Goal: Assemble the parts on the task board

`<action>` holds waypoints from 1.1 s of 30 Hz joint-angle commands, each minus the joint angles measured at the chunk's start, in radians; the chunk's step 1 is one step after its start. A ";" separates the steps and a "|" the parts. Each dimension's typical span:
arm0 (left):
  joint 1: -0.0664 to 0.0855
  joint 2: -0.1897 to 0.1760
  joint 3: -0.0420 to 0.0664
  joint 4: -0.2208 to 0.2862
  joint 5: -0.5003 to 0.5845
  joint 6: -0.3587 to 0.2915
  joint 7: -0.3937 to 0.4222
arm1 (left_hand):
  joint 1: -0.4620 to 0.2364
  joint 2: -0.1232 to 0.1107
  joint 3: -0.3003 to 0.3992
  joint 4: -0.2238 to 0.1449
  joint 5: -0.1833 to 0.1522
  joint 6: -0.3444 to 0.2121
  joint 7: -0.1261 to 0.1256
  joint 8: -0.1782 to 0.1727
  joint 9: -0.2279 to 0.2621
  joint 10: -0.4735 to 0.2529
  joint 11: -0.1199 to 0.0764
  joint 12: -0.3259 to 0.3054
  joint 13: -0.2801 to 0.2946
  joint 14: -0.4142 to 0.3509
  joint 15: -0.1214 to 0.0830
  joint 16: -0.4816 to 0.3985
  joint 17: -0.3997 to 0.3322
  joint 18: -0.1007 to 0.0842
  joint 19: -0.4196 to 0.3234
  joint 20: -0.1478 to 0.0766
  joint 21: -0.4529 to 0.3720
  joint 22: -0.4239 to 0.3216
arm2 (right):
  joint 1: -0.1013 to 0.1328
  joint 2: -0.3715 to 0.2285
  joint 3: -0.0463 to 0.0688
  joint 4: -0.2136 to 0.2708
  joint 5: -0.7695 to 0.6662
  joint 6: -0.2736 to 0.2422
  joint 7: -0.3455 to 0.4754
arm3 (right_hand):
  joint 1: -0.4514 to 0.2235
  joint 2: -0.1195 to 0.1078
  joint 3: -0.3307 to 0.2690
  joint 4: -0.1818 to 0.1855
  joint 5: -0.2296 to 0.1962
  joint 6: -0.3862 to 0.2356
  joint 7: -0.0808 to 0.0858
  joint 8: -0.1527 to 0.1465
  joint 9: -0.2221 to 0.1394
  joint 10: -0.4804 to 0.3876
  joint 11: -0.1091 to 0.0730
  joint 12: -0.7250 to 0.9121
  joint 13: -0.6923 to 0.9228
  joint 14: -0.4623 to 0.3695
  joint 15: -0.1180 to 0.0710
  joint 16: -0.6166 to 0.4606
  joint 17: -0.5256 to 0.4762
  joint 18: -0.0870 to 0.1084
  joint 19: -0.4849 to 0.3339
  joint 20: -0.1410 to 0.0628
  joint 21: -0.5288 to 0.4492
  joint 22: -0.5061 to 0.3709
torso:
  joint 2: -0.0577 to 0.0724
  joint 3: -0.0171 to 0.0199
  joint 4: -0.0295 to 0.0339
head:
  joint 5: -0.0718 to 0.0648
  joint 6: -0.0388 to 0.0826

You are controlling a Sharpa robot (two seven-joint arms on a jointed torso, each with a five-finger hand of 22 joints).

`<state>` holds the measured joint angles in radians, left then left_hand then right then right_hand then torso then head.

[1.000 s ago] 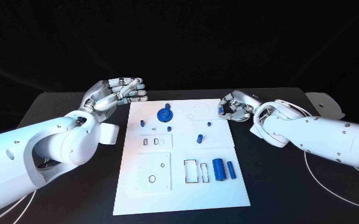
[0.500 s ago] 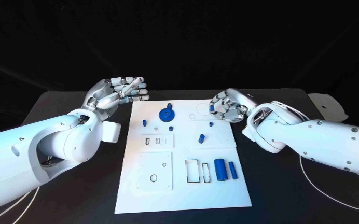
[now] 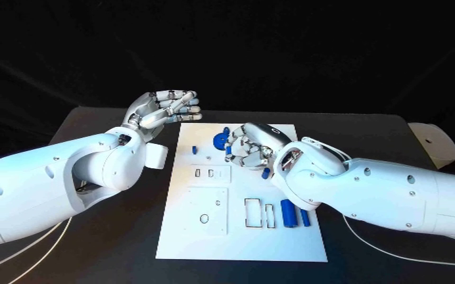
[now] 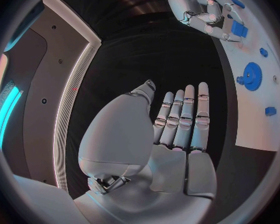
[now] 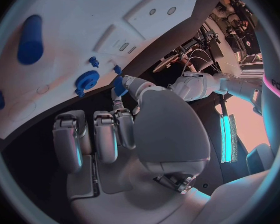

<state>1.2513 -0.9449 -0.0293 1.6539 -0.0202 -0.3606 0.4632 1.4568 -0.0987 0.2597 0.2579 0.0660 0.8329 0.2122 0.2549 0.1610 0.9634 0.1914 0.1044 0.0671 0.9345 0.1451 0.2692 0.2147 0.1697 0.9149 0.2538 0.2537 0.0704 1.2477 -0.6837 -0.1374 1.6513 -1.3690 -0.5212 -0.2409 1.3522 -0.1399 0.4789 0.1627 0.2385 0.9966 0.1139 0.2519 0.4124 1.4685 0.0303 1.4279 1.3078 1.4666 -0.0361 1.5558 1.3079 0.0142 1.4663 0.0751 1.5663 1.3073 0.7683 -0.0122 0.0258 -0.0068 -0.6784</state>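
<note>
One white task board [image 3: 190, 231] on the black table [image 3: 104, 133]. Nearest on it are two blue cylinders [image 3: 287, 213], side by side and lying lengthwise. Further in, one small blue piece [image 3: 266, 173] lies just beside the right wrist. The right hand [image 3: 248, 147] hovers over the board's middle, fingers curled in, and appears to pinch one small blue part [image 5: 119, 86] between thumb and a fingertip. Just beyond it is one blue gear [image 3: 220, 141]. One small blue peg [image 3: 194, 149] lies left of the gear and one more blue bit [image 3: 225, 130] sits at the gear's far edge. Farthest, the left hand [image 3: 166, 108] is raised off the board's far left corner, fingers straight, holding nothing.
</note>
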 commanded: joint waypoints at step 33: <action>0.001 0.002 0.001 -0.001 -0.004 0.024 0.003 | 0.004 -0.003 0.008 0.002 -0.004 0.003 0.025 -0.004 -0.002 0.007 -0.001 -0.009 -0.001 0.005 0.004 -0.007 0.002 0.015 0.007 0.002 -0.008 -0.002 | -0.082 0.108 -0.008 -0.068 -0.218 0.077 -0.106 | -0.026 0.001 0.004 0.004 0.005 0.003 -0.012 0.062 0.047 0.005 -0.006 -0.006 0.146 0.096 -0.006 0.002 0.224 -0.014 0.105 -0.008 0.005 0.264 | 0.001 0.0018 -0.0006 | 0.030 -0.023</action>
<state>1.2514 -0.9441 -0.0291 1.6510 -0.0202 -0.3557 0.4611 1.4568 -0.0987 0.2625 0.2607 0.0660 0.8329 0.2122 0.2549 0.1602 0.9634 0.1914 0.0996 0.0671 0.9345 0.1451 0.2693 0.2154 0.1697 0.9149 0.2538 0.2498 0.0699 1.1671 -0.5747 -0.1448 1.5832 -1.5436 -0.4486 -0.3288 1.3276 -0.1492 0.4815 0.1658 0.2402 0.9929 0.1103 0.2525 0.4128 1.4685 0.0304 1.4279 1.3075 1.4666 -0.0361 1.5558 1.3076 0.0144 1.4662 0.0752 1.5662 1.3078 0.7692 -0.0104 0.0253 0.0227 -0.7002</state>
